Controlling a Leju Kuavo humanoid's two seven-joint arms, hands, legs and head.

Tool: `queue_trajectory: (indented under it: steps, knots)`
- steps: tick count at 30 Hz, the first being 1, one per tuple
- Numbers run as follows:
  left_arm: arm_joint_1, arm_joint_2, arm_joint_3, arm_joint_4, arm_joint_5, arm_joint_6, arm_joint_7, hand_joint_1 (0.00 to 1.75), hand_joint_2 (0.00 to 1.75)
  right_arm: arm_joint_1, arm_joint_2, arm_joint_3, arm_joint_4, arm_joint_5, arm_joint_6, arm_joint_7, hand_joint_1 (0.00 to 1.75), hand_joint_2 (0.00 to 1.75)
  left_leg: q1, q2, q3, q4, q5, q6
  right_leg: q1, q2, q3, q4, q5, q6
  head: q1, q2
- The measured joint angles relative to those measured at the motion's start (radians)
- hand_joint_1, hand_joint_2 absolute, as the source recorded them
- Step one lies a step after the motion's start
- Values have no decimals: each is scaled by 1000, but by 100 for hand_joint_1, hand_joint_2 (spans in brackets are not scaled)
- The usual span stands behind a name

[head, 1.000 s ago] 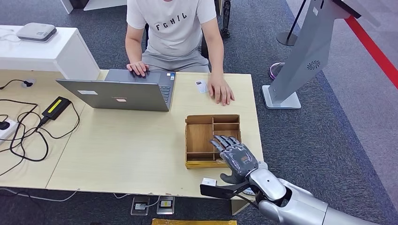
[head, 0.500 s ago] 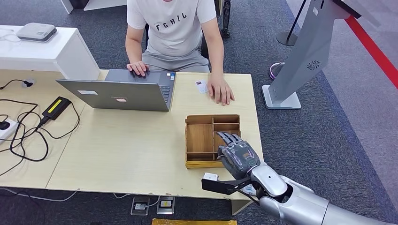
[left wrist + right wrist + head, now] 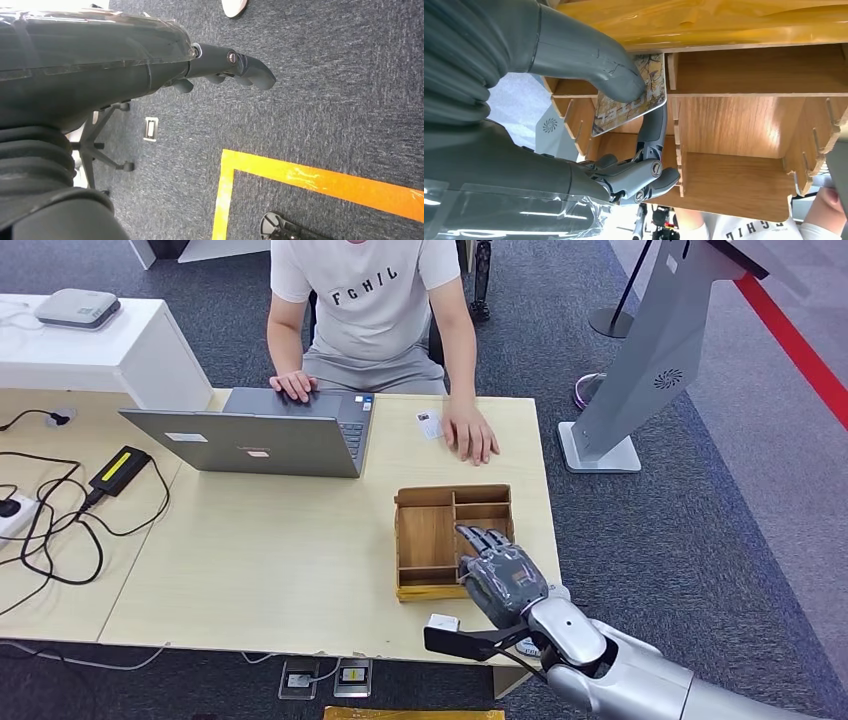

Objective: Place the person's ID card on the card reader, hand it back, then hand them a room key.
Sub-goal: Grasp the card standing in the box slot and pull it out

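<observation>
A wooden organizer box [image 3: 426,532] stands on the table's right side. My right hand [image 3: 503,576] reaches down into its right compartments. In the right wrist view my right hand [image 3: 589,57] pinches a patterned room key card [image 3: 624,111] between thumb and a finger, inside the wooden organizer box [image 3: 734,165]. A small white ID card [image 3: 429,424] lies on the table beside the person's hand [image 3: 471,436]. My left hand [image 3: 227,67] hangs beside my body over the carpet and holds nothing, its fingers loosely apart.
A person sits across the table with one hand on an open laptop [image 3: 262,437]. A black power brick [image 3: 120,470] and cables lie at the left. A grey device [image 3: 77,307] rests on a white stand. A kiosk base [image 3: 600,450] stands on the floor to the right.
My right hand has stayed over the box's right compartments and its fingers have curled down into them. The person and the ID card have stayed put.
</observation>
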Motion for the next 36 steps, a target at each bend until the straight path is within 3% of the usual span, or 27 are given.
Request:
queue_trajectory:
  steps: [19, 24, 36]
  knots:
    - [0, 0, 0, 0, -1, 2, -3, 0, 0, -12, 0, -1, 5, 9, -34, -11, 175, 175, 0, 0, 0, 0, 0, 0, 0, 0, 0, 0, 0, 0, 0, 0]
    - [0, 4, 0, 0, -1, 2, -3, 0, 0, -56, -17, -7, -8, 38, -79, -2, 175, 175, 0, 0, 0, 0, 0, 0, 0, 0, 0, 0, 0, 0, 0, 0]
    - [1, 8, 0, 0, 2, 2, -3, 0, 0, -180, -78, -37, -131, 87, -88, 35, 175, 175, 0, 0, 1, 0, 0, 0, 0, 1, 0, 0, 0, 0, 0, 0]
